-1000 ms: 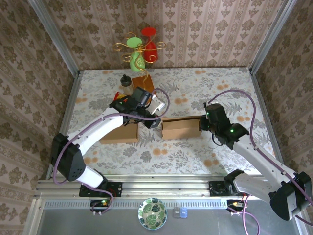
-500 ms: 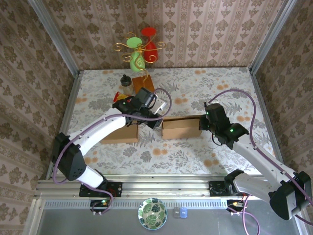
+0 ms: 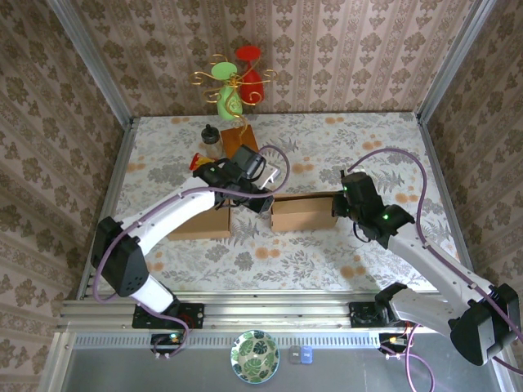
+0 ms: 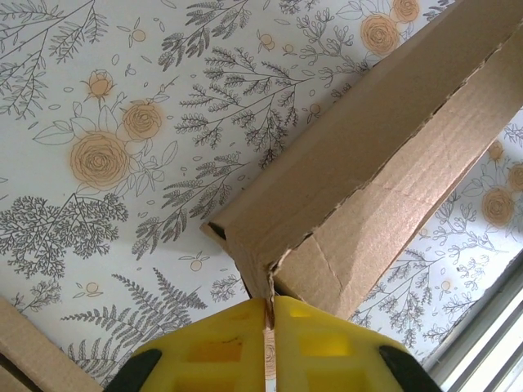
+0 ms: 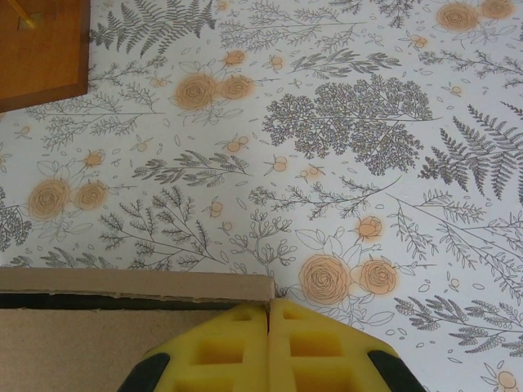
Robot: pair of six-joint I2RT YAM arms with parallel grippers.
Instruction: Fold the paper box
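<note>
At the far left, a flat cardboard piece [image 3: 200,222] lies on the flowered table [image 3: 368,139], partly under the left arm. Whether it joins the box we cannot tell. Behind it, near the back wall, stand a small bottle [image 3: 211,140] and a gold wire ornament [image 3: 233,82] with red and green shapes.

Just right of the cardboard piece, the left claw [image 4: 269,306] sits at the left end of the paper box [image 3: 302,214]. Its yellow pads are narrow, almost together, pinching the corner edge of the box's wall.

The box is held up over the middle of the table, its long side running left to right between the two claws.

At the box's right end, the right claw [image 5: 270,314] is almost closed, with the thin wall of the box between its pads. Its tips lie at the corner of the box's wall.
</note>
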